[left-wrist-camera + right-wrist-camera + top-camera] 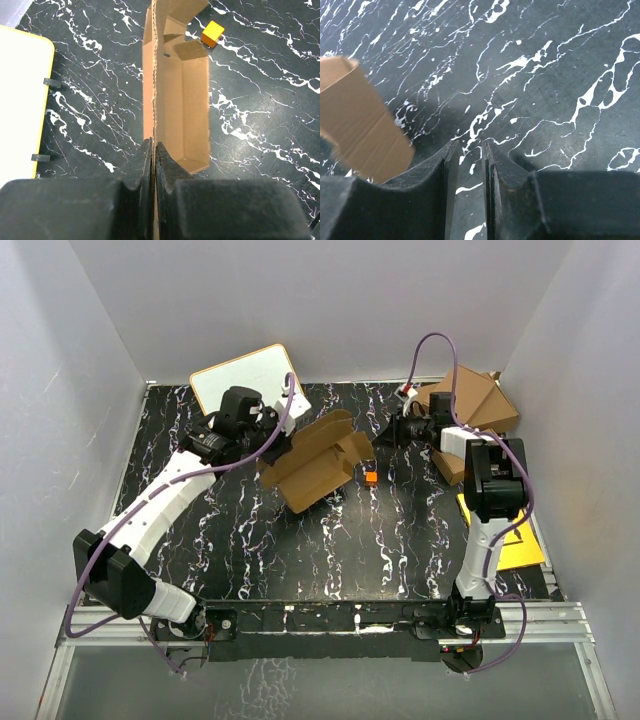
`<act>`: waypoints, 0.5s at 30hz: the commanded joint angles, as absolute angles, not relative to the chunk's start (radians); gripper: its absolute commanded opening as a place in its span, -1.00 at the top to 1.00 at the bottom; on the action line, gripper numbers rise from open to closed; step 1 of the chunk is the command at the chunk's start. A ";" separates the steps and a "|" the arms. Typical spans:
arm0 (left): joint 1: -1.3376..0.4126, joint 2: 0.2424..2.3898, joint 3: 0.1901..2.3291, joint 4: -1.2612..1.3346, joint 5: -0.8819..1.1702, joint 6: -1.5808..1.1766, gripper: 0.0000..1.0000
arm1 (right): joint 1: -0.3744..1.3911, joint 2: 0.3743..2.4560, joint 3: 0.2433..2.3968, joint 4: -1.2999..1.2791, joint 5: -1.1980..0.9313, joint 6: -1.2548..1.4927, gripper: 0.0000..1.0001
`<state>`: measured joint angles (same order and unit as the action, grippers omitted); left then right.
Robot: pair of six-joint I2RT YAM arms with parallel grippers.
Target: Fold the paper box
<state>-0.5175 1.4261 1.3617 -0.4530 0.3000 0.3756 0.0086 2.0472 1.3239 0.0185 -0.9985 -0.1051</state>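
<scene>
Black white-veined table (pixel 300 550) bears the paper box (pixel 315 462) between pale walls (pixel 350 300)

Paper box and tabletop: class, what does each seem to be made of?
Paper box: corrugated cardboard, matte brown; its cut edge shows fluting. Tabletop: black with white marble-like veins, faintly glossy; perhaps printed laminate rather than stone, the look leaves it open.

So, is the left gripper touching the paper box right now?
Touching. The left wrist view shows the left gripper shut on the edge of one wall of the paper box.
</scene>
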 commanded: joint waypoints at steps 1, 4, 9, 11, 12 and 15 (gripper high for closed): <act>-0.522 1.373 1.351 -0.446 0.335 0.406 1.00 | 0.027 2.092 1.443 0.075 -1.037 -0.092 0.41; -0.523 1.373 1.343 -0.442 0.339 0.411 1.00 | 0.028 2.123 1.476 0.081 -1.089 -0.108 0.38; -0.523 1.373 1.337 -0.435 0.336 0.424 1.00 | 0.046 2.119 1.461 0.060 -1.242 -0.189 0.31; -0.523 1.373 1.328 -0.427 0.335 0.429 1.00 | 0.056 2.104 1.431 0.048 -1.284 -0.231 0.23; -0.525 1.373 1.322 -0.418 0.336 0.431 1.00 | 0.062 2.097 1.417 0.044 -1.297 -0.245 0.20; -0.526 1.349 1.308 -0.403 0.336 0.436 1.00 | 0.066 2.085 1.387 0.025 -1.345 -0.259 0.11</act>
<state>-0.5201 1.4227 1.3270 -0.4389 0.3141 0.4126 0.0544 2.1399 1.4162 0.0120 -1.2125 -0.1822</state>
